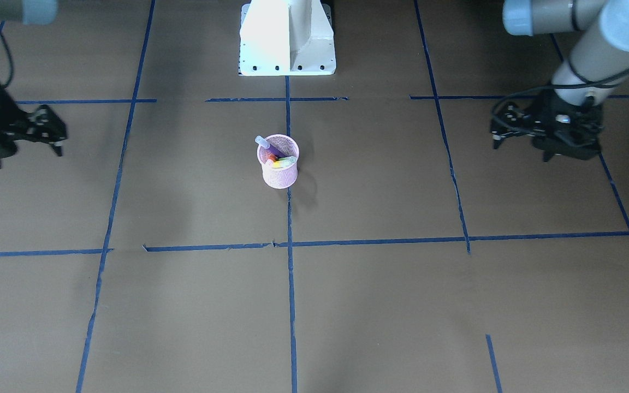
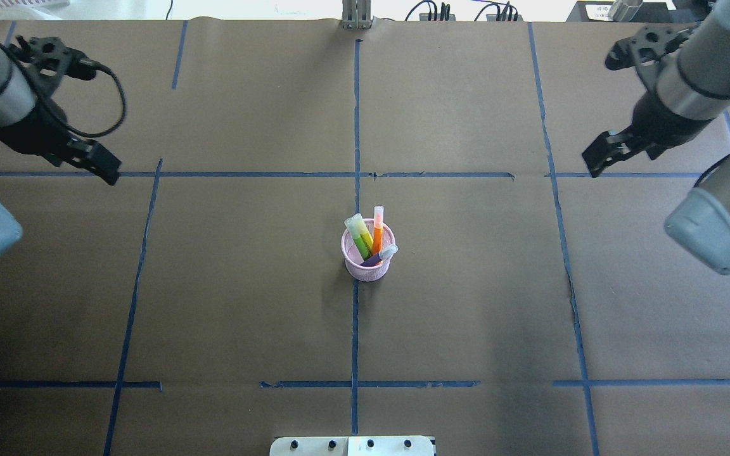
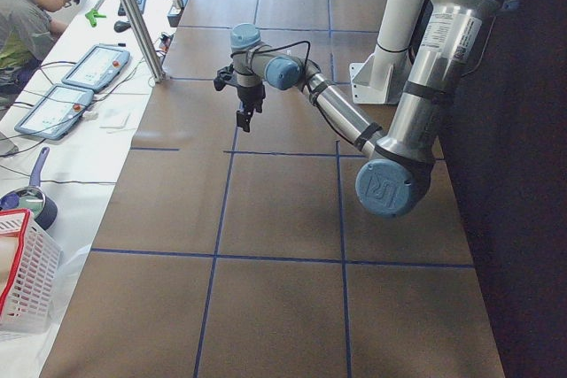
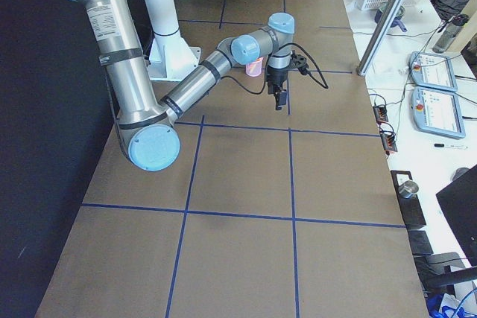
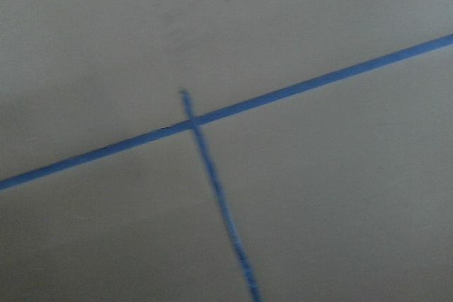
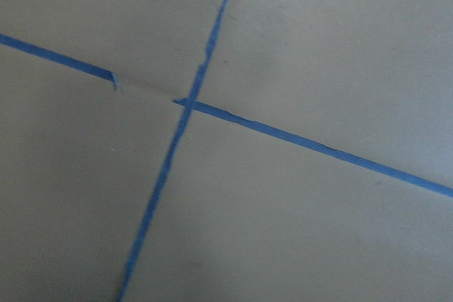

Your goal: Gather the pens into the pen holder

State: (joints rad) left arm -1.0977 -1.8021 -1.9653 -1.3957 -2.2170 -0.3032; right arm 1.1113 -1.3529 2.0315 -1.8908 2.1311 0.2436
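Observation:
The pink mesh pen holder (image 2: pixel 369 265) stands upright at the table's middle, on the centre tape line; it also shows in the front view (image 1: pixel 279 173) and, small, in the right side view (image 4: pixel 254 66). The orange pen (image 2: pixel 377 229), green pen (image 2: pixel 360 237) and purple pen (image 2: pixel 380 256) stand in it, caps leaning over the rim. The purple pen's cap (image 1: pixel 262 142) sticks out. My left gripper (image 2: pixel 108 170) (image 1: pixel 521 152) hovers far to the left, open and empty. My right gripper (image 2: pixel 593 166) (image 1: pixel 28 157) hovers far to the right, open and empty.
The white robot base (image 1: pixel 287 38) stands at the table's near-robot edge. Blue tape lines (image 2: pixel 355 126) cross the brown table. Both wrist views show only tape crossings. An operator (image 3: pixel 27 15) sits at a side bench with pendants and a white basket (image 3: pixel 22 272).

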